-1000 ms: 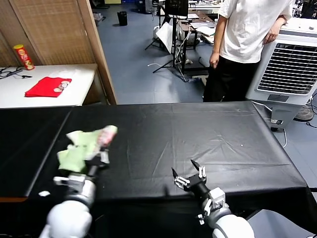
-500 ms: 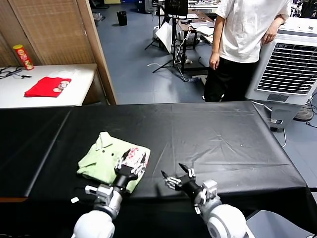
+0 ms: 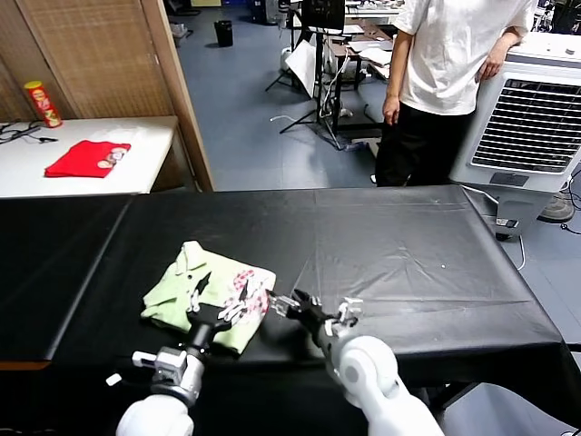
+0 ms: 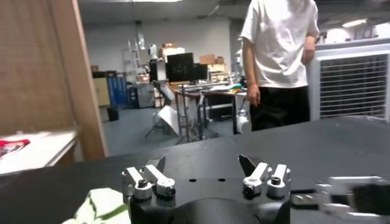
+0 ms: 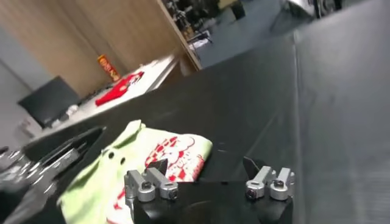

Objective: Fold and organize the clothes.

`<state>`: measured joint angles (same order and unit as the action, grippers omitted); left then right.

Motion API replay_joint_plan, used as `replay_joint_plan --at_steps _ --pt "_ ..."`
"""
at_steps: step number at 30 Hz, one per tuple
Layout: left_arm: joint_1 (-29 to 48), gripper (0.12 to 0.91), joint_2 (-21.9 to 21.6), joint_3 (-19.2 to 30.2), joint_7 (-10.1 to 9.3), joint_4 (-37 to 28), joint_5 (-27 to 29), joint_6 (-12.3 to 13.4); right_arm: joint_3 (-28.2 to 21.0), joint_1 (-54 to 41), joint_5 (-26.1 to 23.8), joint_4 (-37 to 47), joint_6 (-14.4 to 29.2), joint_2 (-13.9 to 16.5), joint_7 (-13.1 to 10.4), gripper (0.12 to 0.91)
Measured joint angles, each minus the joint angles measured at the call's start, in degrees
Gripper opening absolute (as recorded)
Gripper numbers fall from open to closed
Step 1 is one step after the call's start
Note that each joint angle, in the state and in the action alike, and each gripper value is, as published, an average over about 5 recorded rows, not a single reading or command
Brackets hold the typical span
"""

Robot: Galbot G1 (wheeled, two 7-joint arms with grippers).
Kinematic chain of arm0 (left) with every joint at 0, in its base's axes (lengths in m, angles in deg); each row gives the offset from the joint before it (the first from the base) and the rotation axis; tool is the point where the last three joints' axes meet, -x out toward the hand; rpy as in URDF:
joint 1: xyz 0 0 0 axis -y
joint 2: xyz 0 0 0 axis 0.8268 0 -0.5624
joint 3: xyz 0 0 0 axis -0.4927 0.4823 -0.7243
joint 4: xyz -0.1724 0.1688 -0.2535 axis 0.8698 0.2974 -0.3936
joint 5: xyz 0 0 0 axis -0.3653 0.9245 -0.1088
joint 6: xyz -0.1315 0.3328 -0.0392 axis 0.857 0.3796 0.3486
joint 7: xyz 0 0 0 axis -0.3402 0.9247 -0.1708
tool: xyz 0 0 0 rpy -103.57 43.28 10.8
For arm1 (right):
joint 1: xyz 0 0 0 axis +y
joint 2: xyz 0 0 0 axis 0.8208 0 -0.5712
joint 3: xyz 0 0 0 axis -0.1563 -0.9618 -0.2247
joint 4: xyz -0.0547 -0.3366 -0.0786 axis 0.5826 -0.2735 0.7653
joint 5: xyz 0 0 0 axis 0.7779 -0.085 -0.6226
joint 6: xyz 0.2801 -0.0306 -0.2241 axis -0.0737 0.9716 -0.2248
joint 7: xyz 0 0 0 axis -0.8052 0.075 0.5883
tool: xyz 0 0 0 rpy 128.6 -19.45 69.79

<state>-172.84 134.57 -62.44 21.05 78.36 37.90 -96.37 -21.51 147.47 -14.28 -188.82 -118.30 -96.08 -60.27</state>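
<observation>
Looking down from the head camera, I see the T-shirt (image 3: 207, 292) lying folded into a rough rectangle on the black table (image 3: 399, 245), toward the near edge and left of centre, with its collar end pointing to the left and the pinkish-red print (image 3: 245, 289) showing on its right half. My left gripper (image 3: 221, 299) hangs well above the near part of the shirt, fingers spread wide with nothing between them; the tips do not touch the fabric. In the left wrist view those fingers (image 4: 146, 182) stand well apart and empty, with a corner of the green cloth (image 4: 103, 206) showing beside them. My right gripper (image 3: 316, 310) sits just beside the shirt's right edge, low over the bare tablecloth, also fully spread and holding nothing. The right wrist view shows its fingers (image 5: 148, 184) parted, the shirt (image 5: 122, 176) lying flat ahead of it, and the other gripper (image 5: 36, 173) dark and blurred at the shirt's far side. Beyond the table, a person in a white shirt (image 3: 449, 82) stands near a white cooler unit (image 3: 526, 118). On the pale side table (image 3: 109, 177) to my left lie a small red folded cloth (image 3: 89, 158) and a red can (image 3: 42, 104).
</observation>
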Motion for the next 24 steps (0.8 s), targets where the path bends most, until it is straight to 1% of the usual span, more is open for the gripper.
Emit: replay_joint_plan --at_steps 3,6,9,10,13,14,16,19,21,22,23,24 --pt "-1.1 0.798 -0.2 -0.9 -0.18 0.5 0.0 0.8 -0.7 -2.1 0.6 3.2 0.0 -1.6 0.2 0.726" --pt "-2.3 0.798 -0.4 -2.0 -0.37 0.8 0.0 1.8 -1.5 -4.2 0.3 6.3 0.2 -3.1 0.6 0.607" --pt "-3.2 0.798 -0.4 -2.9 -0.49 0.9 -0.1 2.6 -2.3 -6.0 -1.4 9.0 0.9 -3.9 1.9 0.450" --pt "-3.4 0.798 -0.3 -3.2 -0.50 0.9 -0.1 2.8 -2.5 -6.6 -2.4 9.8 1.4 -3.9 2.7 0.383" --pt "-4.0 0.798 0.0 -3.9 -0.51 0.7 -0.2 3.3 -3.3 -8.3 -7.0 11.8 3.6 -3.6 5.8 0.234" --pt "-4.1 0.798 0.1 -4.0 -0.53 0.6 -0.2 3.4 -3.6 -8.9 -9.3 12.4 4.7 -3.3 7.1 0.193" --pt "-4.3 0.798 0.2 -4.1 -0.58 0.4 -0.2 3.6 -4.1 -10.4 -14.8 13.7 6.9 -2.6 9.7 0.145" --pt "-4.4 0.798 0.5 -4.1 -0.74 0.1 -0.3 3.7 -4.7 -13.1 -25.3 16.1 11.5 -1.0 13.9 0.127" --pt "-4.4 0.798 0.5 -4.1 -0.86 -0.1 -0.5 3.7 -4.9 -14.9 -33.1 17.9 15.5 0.4 16.9 0.172" --pt "-4.4 0.798 0.5 -4.1 -0.99 -0.3 -0.6 3.8 -5.0 -15.7 -36.7 18.6 17.6 1.1 18.2 0.210" --pt "-4.4 0.798 0.4 -4.2 -1.19 -0.4 -0.8 3.9 -5.0 -16.2 -39.9 19.1 19.6 1.9 19.2 0.266" --pt "-4.5 0.798 0.3 -4.2 -1.43 -0.5 -1.1 4.0 -4.9 -16.5 -42.4 19.4 21.4 2.7 19.9 0.322"
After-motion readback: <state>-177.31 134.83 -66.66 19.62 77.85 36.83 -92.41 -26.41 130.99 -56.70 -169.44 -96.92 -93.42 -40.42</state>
